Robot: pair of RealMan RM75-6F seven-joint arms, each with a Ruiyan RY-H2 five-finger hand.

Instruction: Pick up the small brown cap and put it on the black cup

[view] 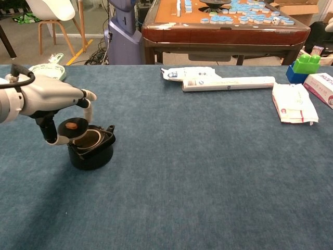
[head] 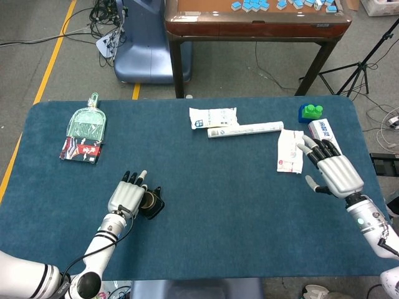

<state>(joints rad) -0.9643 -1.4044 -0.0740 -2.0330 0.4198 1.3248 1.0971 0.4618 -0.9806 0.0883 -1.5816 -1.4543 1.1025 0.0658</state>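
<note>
The black cup (view: pixel 92 148) stands open-topped on the blue table, near the left front; in the head view the black cup (head: pixel 153 204) peeks out beside my left hand. My left hand (view: pixel 49 100) (head: pixel 128 195) pinches the small cap (view: pixel 72 127), a flat dark disc with a brown knob, and holds it just over the cup's left rim, partly overlapping the opening. My right hand (head: pixel 333 170) hovers with fingers spread at the table's right side, holding nothing; the chest view does not show it.
At the back lie a white packet (head: pixel 212 117), a white tube (head: pixel 245 130), a tissue pack (head: pixel 289 151), a white box (head: pixel 325 136) and green-blue blocks (head: pixel 310 112). A green fan and a red packet (head: pixel 84 134) lie back left. A wooden table (head: pixel 257 18) stands behind.
</note>
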